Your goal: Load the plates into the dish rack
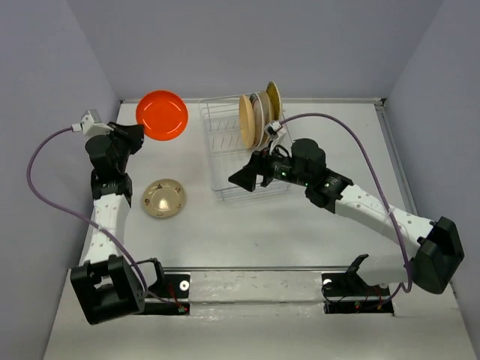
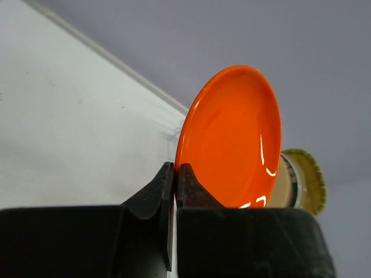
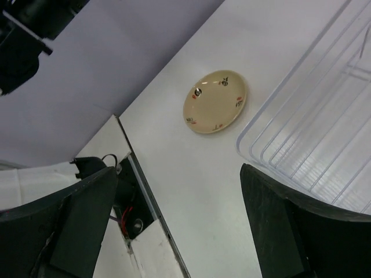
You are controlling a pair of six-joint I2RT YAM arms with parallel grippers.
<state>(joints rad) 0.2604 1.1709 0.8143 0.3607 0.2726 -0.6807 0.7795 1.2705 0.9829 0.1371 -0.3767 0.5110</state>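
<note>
My left gripper (image 1: 140, 129) is shut on the rim of the small orange plate (image 1: 161, 115) and holds it face up above the table's far left; in the left wrist view the fingers pinch (image 2: 175, 174) the plate (image 2: 232, 139). The white wire dish rack (image 1: 225, 161) holds three upright plates at its back: tan-yellow (image 1: 246, 120), white with teal rim (image 1: 259, 112), and yellow-green (image 1: 274, 96). The cream floral plate (image 1: 163, 199) lies flat on the table, also in the right wrist view (image 3: 214, 101). My right gripper (image 1: 251, 176) is open and empty over the rack's near edge (image 3: 313, 133).
Purple walls enclose the table at the back and both sides. The arm mounts and their cables (image 1: 172, 289) sit along the near edge. A purple cable (image 1: 352, 139) arcs over the right side of the table.
</note>
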